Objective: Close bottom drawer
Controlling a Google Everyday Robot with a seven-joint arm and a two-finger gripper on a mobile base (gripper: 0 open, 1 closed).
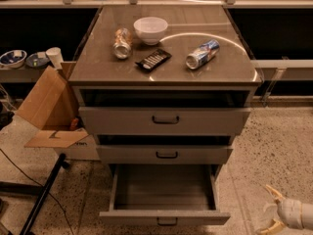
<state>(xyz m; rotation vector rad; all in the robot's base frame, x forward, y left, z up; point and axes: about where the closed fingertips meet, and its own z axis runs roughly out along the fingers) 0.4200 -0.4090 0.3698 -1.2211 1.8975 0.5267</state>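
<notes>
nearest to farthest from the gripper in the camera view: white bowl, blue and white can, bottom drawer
Gripper, low right corner.
1. Grey metal bottom drawer, open, to its left.
2. Blue and white can, cabinet top, right.
3. White bowl, cabinet top, rear centre.

Down at five o'clock, the tool (272, 210) has two curved, cream-yellow fingers (274, 193), spread apart, on a rounded, pale grey-white wrist housing.
</notes>
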